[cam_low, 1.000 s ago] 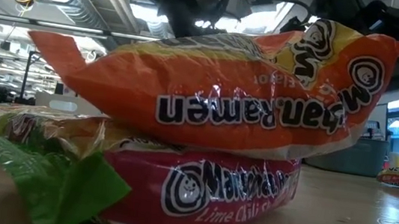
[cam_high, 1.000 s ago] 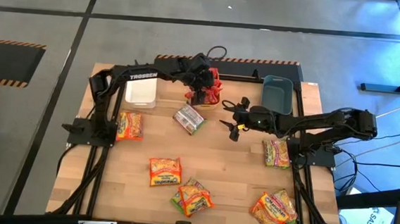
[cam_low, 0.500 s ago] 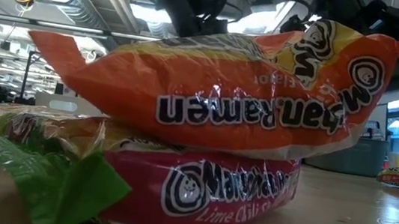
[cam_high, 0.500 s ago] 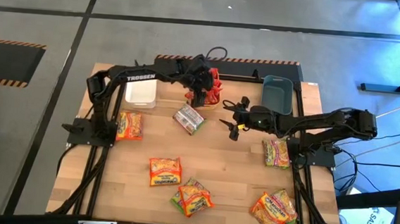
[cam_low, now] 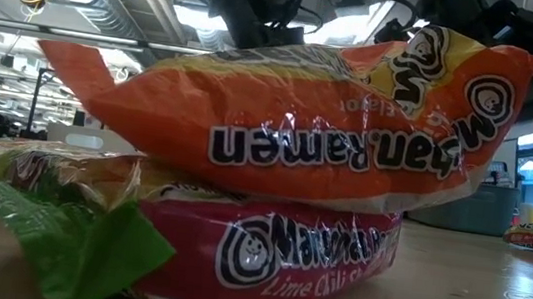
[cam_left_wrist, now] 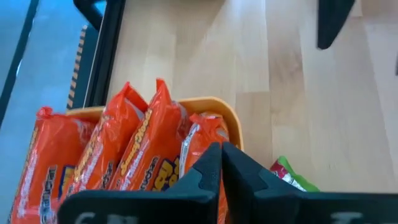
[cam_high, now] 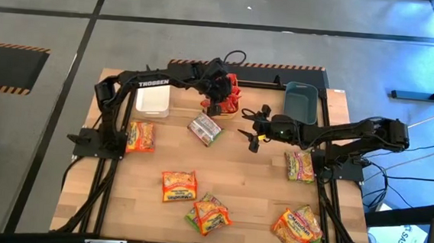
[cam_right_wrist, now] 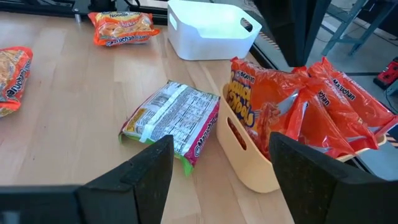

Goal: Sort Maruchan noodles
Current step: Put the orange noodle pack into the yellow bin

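The left tool [cam_left_wrist: 221, 163] is hanging clenched and empty over the orange bin [cam_left_wrist: 217, 112], having snapped closed after spreading wide; red packets [cam_left_wrist: 146, 155] are standing inside, so that drop looks finished; the right tool [cam_right_wrist: 221, 171] is waiting spread above the surface [cam_right_wrist: 74, 106]; its camera is showing the face-down packet [cam_right_wrist: 174, 121] beside the bin.

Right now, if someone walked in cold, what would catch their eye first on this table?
Probably the orange bin near the table's far edge, crammed with upright orange-red noodle packets, with the left end effector shut just above it. Next, the packet lying back-up beside that bin, in front of the open right end effector. Then the loose packets scattered along the near side.
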Controlling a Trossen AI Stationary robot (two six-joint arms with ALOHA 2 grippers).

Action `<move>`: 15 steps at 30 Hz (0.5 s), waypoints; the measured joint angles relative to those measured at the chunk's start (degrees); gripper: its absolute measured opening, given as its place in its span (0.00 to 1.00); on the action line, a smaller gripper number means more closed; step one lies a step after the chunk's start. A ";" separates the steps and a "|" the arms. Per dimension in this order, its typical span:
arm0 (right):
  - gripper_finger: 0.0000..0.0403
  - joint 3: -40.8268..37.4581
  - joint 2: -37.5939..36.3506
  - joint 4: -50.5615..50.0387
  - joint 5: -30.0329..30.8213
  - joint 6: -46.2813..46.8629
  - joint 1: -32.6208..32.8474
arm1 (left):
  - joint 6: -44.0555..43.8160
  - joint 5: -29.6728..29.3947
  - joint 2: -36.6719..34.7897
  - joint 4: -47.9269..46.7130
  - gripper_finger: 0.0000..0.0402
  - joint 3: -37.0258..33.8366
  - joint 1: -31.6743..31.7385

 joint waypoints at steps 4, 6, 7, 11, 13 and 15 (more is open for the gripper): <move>0.62 0.00 0.00 -0.21 0.00 0.00 0.00 | 0.57 0.38 1.25 0.75 0.01 -0.60 0.49; 0.62 0.00 0.00 -0.26 0.00 0.00 0.00 | 0.59 1.28 1.33 0.73 0.01 -1.83 0.86; 0.62 0.00 0.00 -0.26 0.00 0.00 0.00 | 0.56 1.75 1.23 2.35 0.01 -2.60 0.94; 0.62 0.00 0.00 -0.35 0.00 -0.02 0.00 | 0.47 2.44 1.16 5.73 0.00 -5.18 1.15; 0.62 0.00 0.00 -0.33 0.00 -0.02 0.00 | 0.31 2.76 1.16 9.11 0.01 -6.52 1.36; 0.62 0.00 0.00 -0.39 -0.04 0.03 0.00 | 0.08 2.96 1.16 12.57 0.01 -8.11 1.53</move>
